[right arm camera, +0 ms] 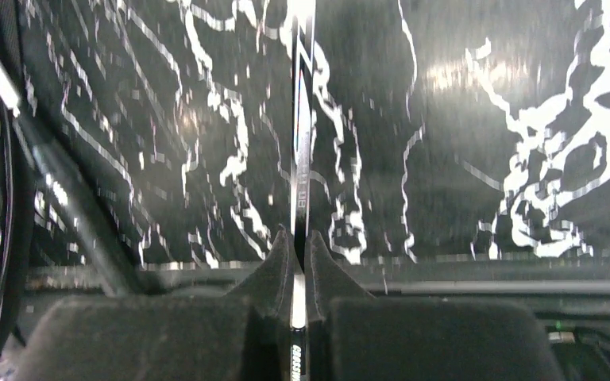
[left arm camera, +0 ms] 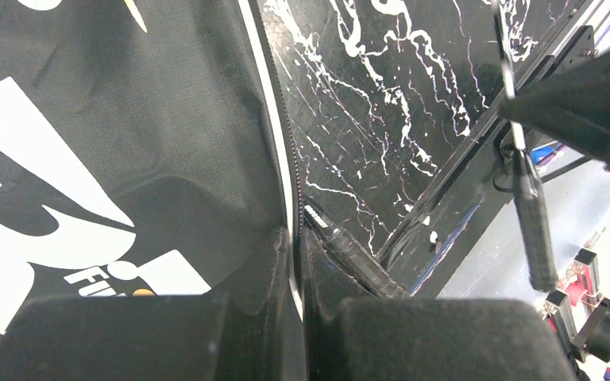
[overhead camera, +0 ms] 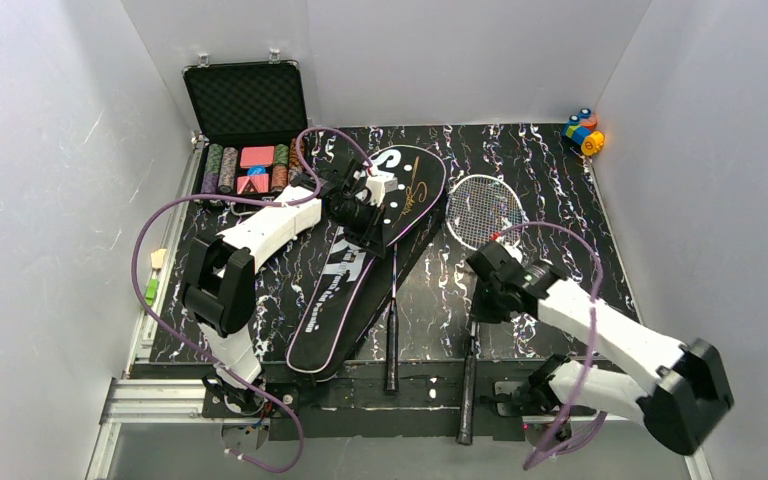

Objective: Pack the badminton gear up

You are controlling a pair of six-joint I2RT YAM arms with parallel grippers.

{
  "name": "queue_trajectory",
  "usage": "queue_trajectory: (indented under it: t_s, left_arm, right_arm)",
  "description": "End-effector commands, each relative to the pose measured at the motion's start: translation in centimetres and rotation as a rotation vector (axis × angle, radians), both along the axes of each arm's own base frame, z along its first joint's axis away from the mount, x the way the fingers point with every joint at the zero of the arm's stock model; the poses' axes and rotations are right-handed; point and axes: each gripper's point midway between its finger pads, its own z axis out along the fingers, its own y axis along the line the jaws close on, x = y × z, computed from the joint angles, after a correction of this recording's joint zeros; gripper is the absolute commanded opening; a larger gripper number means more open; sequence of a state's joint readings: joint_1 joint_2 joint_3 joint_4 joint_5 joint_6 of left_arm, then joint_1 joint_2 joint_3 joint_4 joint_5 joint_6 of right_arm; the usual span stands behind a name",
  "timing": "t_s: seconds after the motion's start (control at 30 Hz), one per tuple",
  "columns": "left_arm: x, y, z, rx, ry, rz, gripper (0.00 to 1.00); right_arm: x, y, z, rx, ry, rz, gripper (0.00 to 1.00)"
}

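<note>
The black racket bag (overhead camera: 350,270) with white lettering lies left of centre on the marbled mat. My left gripper (overhead camera: 368,205) is shut on the bag's zipper edge (left arm camera: 290,182), its fingertips (left arm camera: 318,262) pinching the white-piped fabric. One racket is inside the bag, and only its shaft and dark handle (overhead camera: 392,345) stick out, the handle (left arm camera: 349,254) showing beside the pinched edge. The second silver-framed racket (overhead camera: 480,208) lies to the right, its handle (overhead camera: 467,400) over the front edge. My right gripper (overhead camera: 482,285) is shut on this racket's thin shaft (right arm camera: 300,159).
An open black case of poker chips (overhead camera: 245,130) stands at the back left. Colourful toy blocks (overhead camera: 584,132) sit in the back right corner. Small green and yellow pieces (overhead camera: 152,275) lie on the left rail. White walls enclose three sides.
</note>
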State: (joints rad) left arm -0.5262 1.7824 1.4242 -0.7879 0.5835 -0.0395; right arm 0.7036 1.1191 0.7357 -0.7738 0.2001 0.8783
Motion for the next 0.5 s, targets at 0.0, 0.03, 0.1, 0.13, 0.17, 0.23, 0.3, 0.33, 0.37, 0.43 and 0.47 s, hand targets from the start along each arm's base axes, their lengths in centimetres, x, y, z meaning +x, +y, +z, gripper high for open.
queue_trajectory:
  t_s: [0.0,0.03,0.1,0.13,0.17,0.23,0.3,0.33,0.37,0.43,0.47]
  left_arm:
    - [1.9,-1.0,3.2,-0.052,-0.094,0.01,0.0]
    - [2.2,-1.1,3.2,-0.051,-0.097,0.014,0.0]
    - [2.7,-1.4,3.2,-0.055,-0.1,0.019,0.0]
    - [3.1,-1.6,3.4,-0.059,-0.104,0.022,0.0]
    - [3.4,-1.8,3.3,-0.06,-0.101,0.025,0.0]
    - [4.0,-2.2,3.2,-0.061,-0.099,0.032,0.0]
    - [4.5,-2.4,3.1,-0.06,-0.099,0.039,0.0]
    - [4.7,-2.5,3.0,-0.058,-0.098,0.041,0.0]
    - [4.9,-2.6,3.0,-0.058,-0.099,0.044,0.0]
    - [5.1,-2.7,2.9,-0.058,-0.098,0.045,0.0]
    - [5.2,-2.7,2.8,-0.056,-0.099,0.046,0.0]
  right_arm:
    - [-5.1,-1.6,1.4,0.013,0.067,-0.011,0.01]
    - [-5.9,-1.6,1.8,0.027,0.07,0.003,0.01]
    - [-7.2,-1.5,2.6,0.046,0.071,0.035,0.01]
    - [-7.8,-1.4,2.9,0.044,0.075,0.055,0.01]
    - [-8.3,-1.2,3.2,0.039,0.08,0.076,0.01]
    - [-9.3,-0.8,3.7,0.018,0.097,0.129,0.01]
    - [-10.1,-0.3,4.2,-0.013,0.106,0.181,0.01]
    - [-10.5,0.1,4.4,-0.03,0.103,0.212,0.01]
    - [-10.7,0.4,4.6,-0.04,0.101,0.234,0.01]
    - [-11.1,1.3,5.1,-0.053,0.092,0.267,0.01]
    - [-11.2,1.6,5.3,-0.062,0.085,0.283,0.01]
